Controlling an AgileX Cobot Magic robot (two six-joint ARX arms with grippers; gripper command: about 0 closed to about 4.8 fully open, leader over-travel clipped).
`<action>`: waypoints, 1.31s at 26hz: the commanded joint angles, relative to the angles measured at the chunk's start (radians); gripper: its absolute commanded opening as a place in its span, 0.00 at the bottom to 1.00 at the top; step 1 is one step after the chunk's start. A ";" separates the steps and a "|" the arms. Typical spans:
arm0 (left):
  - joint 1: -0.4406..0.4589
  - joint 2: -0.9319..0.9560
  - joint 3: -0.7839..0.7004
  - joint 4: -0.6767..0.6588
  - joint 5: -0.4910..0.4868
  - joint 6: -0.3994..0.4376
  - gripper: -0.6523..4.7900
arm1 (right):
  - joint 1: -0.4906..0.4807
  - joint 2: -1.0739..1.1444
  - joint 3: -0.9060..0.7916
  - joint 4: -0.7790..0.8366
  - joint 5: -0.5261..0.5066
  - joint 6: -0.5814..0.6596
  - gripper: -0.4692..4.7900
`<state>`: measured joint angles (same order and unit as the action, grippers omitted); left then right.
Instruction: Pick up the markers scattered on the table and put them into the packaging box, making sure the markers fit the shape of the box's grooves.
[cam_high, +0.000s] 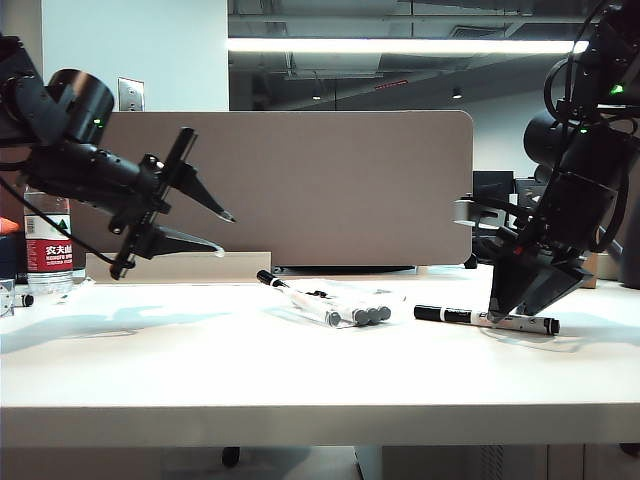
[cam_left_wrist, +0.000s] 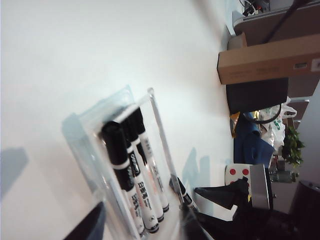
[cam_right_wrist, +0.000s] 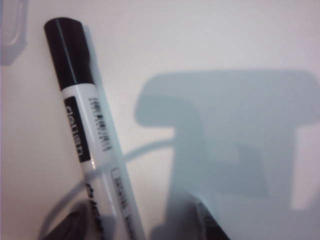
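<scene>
- Markers (cam_left_wrist: 131, 175) — four lie side by side in the grooves of the packaging box (cam_left_wrist: 90, 150), black caps together at one end, grey end plugs (cam_high: 368, 315) facing the camera in the exterior view.
- Packaging box sits flat near the middle of the table (cam_high: 200, 370).
- A fifth marker (cam_high: 485, 319) lies loose on the table to the right of the box, apart from it, black cap toward the box.
- Right gripper (cam_high: 522, 305) is down at that loose marker, fingers spread wide on either side of its barrel (cam_right_wrist: 102, 165); not clamped, and whether the tips touch the marker cannot be told.
- Left gripper (cam_high: 225, 232) hangs in the air above the left part of the table, well clear of the box — fingers apart, nothing between them.
- Water bottle (cam_high: 48, 250) stands at the far left edge.
</scene>
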<state>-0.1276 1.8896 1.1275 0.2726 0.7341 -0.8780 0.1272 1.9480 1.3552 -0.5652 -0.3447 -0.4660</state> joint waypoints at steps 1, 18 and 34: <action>0.021 -0.006 0.005 0.013 0.010 0.023 0.47 | 0.002 0.016 0.000 -0.010 0.037 -0.003 0.59; 0.036 -0.006 0.005 0.013 -0.024 0.096 0.46 | 0.004 -0.049 0.003 -0.008 0.022 0.180 0.07; 0.040 -0.006 0.005 0.012 -0.012 0.112 0.46 | 0.245 0.048 0.283 0.096 -0.174 0.435 0.07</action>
<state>-0.0868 1.8896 1.1275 0.2726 0.7158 -0.7769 0.3653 1.9781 1.6150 -0.4438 -0.5159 -0.0418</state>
